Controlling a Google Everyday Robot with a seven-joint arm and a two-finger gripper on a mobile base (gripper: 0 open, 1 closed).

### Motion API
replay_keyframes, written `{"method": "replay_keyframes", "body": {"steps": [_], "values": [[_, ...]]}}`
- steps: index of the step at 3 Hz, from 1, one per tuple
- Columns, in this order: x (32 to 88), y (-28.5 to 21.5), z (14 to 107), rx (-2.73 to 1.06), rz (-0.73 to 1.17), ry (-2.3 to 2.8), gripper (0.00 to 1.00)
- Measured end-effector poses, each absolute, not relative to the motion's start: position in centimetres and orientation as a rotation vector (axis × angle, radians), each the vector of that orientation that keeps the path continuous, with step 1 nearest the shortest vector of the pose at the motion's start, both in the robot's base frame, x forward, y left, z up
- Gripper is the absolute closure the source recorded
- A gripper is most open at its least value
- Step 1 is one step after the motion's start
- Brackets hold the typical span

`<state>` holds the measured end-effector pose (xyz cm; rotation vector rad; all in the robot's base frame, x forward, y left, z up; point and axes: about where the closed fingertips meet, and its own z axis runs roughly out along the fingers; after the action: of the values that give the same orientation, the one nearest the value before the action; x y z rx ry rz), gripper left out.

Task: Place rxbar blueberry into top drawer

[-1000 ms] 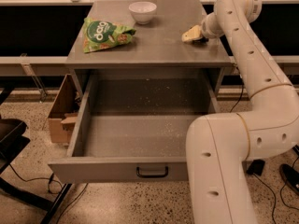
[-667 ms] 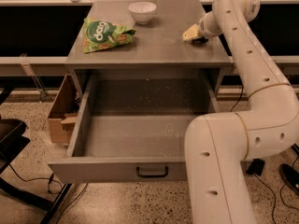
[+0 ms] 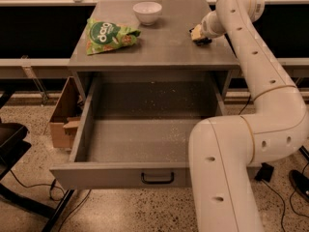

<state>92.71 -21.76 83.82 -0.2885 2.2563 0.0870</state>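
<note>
Cardboard is seen at the far left, where a box (image 3: 62, 121) is set on the speckled floor against the table (image 3: 164, 50). On the grey tabletop a green bag (image 3: 109, 35) is laid at the left, with a white bowl (image 3: 147, 12) behind it near the back edge. Below, the drawer (image 3: 96, 176) is pulled fully out, its black handle (image 3: 157, 179) centred on the front. At the tabletop's right side the gripper (image 3: 197, 34) is lowered onto a small pale item, taken to be the bar (image 3: 205, 41), which is mostly hidden beneath it; whether the gripper is closed on it cannot be told. The white arm (image 3: 260, 76) is curved across the right.
</note>
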Motion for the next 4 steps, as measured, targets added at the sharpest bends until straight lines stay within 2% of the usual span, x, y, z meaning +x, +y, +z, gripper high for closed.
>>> {"method": "replay_keyframes", "body": {"steps": [1, 3, 4], "values": [[92.7, -21.8, 83.8, -0.288, 0.087, 2.256, 1.00], [91.9, -21.4, 85.7, -0.327, 0.113, 2.240, 1.00], [90.1, -20.8, 90.0, -0.418, 0.133, 2.194, 1.00]]}}
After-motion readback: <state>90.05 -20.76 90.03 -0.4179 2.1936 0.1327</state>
